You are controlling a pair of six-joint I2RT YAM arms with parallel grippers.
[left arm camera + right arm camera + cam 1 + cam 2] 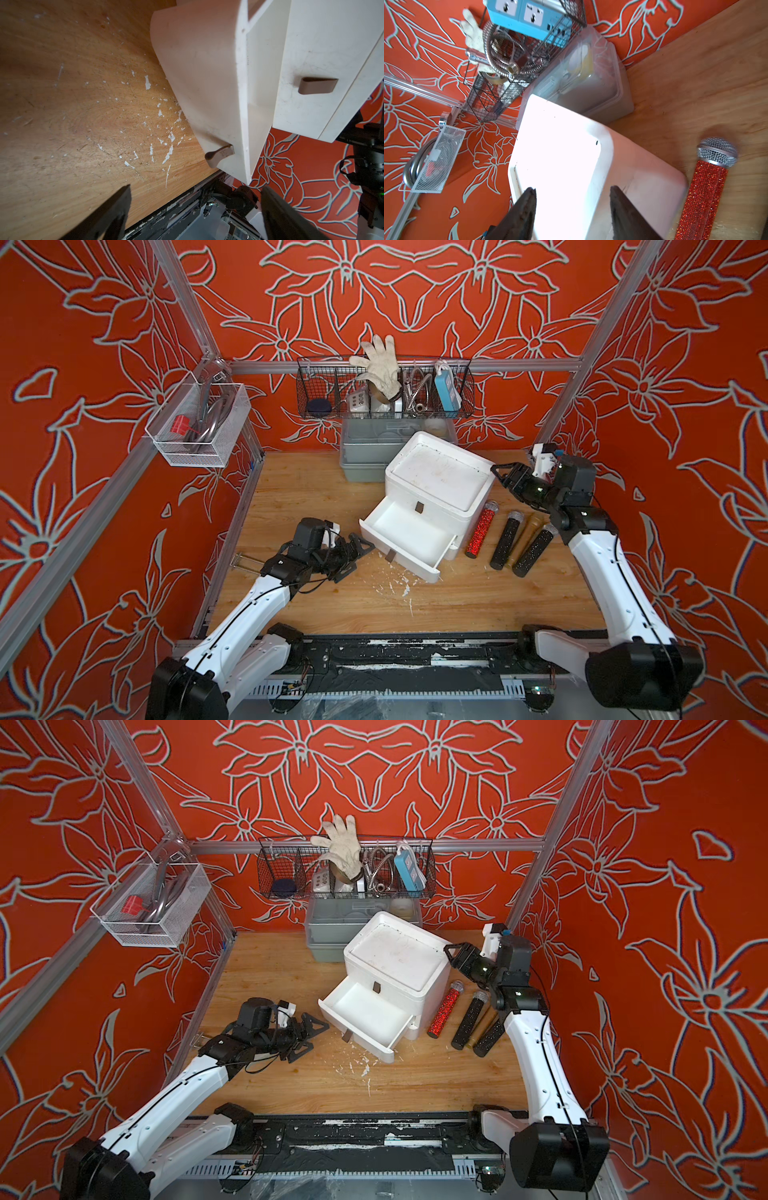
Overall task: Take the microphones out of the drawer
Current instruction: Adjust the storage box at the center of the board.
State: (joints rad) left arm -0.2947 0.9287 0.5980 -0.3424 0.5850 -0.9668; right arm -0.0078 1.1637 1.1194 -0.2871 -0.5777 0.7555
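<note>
We record the worktop (478,605) as matt wood, scratched and flecked with white chips. Cabinet (440,477): white plastic, matt, scuffed. Red mic (704,197): glittering studded sleeve, metal mesh head. Black mic (505,541): dull sleeve with sparkling specks. Basket (320,383): black metal wire. Glove (380,360): rough knitted cloth. Hose (486,36): shiny ribbed metal. Power strip (519,20): we note smooth blue plastic.

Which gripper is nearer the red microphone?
Right. The right gripper hangs by the head of the red microphone; the left gripper sits across the open drawer.
</note>
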